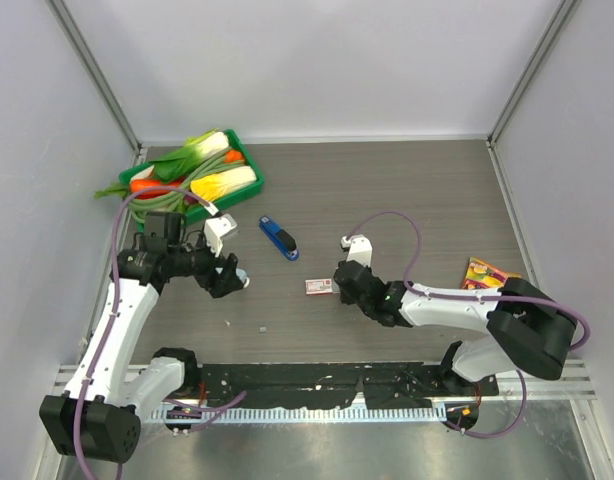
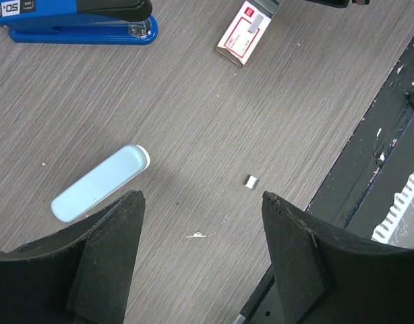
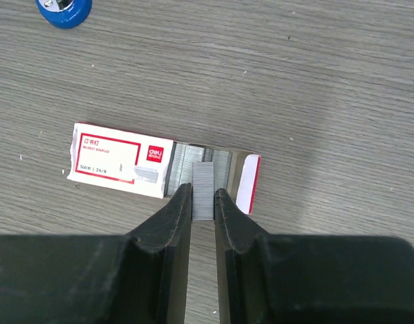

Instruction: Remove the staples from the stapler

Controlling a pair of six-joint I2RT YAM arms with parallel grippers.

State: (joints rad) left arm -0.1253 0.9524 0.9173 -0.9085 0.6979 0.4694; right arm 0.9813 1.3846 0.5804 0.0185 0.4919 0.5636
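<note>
Lying free — stapler (image 2: 99, 183) beside left tool (image 2: 201, 199)

The stapler (image 2: 99, 183) is laid left of centre. A second stapler (image 1: 279, 238) is set behind-right of it, a staple box (image 1: 318, 287) to its right. A staple strip (image 3: 204, 192) is held over the open box.

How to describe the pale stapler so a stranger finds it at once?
From the green vegetable tray at the far left, come nearer to the left gripper. The pale stapler lies flat just beside it. Unlike the dark blue stapler farther in, it is plain, rounded and light blue-grey.
</note>
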